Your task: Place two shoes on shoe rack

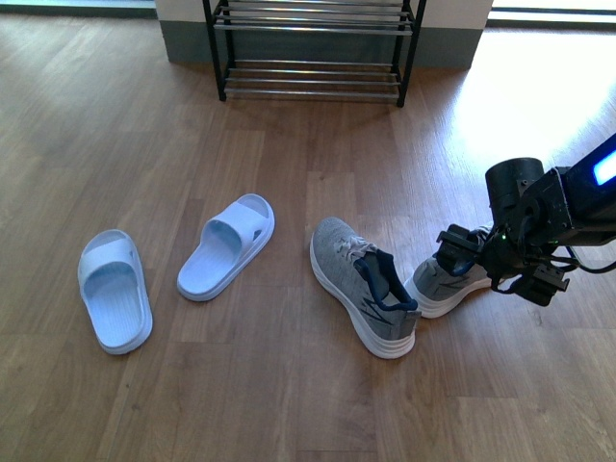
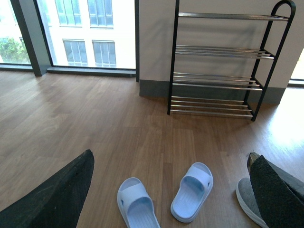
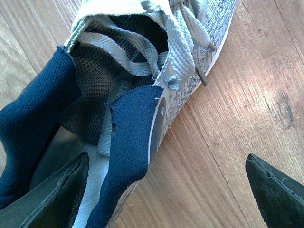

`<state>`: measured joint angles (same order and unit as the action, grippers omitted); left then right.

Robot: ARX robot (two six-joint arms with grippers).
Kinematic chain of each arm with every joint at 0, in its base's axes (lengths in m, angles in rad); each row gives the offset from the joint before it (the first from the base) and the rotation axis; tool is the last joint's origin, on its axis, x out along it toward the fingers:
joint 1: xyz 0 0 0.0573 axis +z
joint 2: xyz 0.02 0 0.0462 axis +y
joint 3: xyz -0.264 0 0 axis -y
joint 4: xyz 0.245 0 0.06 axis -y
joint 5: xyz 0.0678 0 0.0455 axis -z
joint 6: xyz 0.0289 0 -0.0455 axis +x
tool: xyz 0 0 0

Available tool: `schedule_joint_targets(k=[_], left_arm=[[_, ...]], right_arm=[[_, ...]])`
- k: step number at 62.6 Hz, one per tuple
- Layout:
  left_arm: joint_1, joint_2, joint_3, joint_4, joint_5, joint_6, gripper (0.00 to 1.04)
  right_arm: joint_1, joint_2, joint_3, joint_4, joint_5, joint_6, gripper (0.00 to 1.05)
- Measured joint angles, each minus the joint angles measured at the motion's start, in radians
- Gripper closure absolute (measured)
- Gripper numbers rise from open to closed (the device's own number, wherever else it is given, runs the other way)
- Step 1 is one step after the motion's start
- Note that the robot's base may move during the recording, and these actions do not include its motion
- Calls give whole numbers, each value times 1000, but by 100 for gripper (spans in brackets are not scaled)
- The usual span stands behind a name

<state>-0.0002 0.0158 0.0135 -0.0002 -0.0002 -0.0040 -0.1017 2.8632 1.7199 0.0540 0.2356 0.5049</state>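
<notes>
Two grey knit sneakers lie on the wood floor. One sneaker (image 1: 366, 289) lies free at the centre right. The other sneaker (image 1: 445, 287) is partly covered by my right gripper (image 1: 474, 252). In the right wrist view this gripper (image 3: 167, 159) is open, straddling the navy collar of that sneaker (image 3: 142, 71), one finger over its inside and one over the floor. My left gripper (image 2: 171, 156) is open and holds nothing, high above the floor; a sneaker toe (image 2: 247, 199) shows beside one of its fingers. The black shoe rack (image 1: 313, 48) (image 2: 216, 66) stands against the far wall, its bars bare.
Two pale blue slide sandals (image 1: 115, 289) (image 1: 228, 245) lie left of the sneakers and also show in the left wrist view (image 2: 137, 204) (image 2: 192, 192). Bare wood floor runs between the shoes and the rack. Windows stand to the rack's left.
</notes>
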Motion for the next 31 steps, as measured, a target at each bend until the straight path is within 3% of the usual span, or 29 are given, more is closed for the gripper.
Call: schedule_joint_targets(k=[13,26,31], left_arm=[[0,0,0,0,0,0,9],[0,0,0,0,0,0,9],[0,0,0,0,0,0,9]], right_arm=[[-19,28,38,-46,-14,13,9],[-51,29,12,6,92,-12,9],[-68,29,11,7,76,-42,9]])
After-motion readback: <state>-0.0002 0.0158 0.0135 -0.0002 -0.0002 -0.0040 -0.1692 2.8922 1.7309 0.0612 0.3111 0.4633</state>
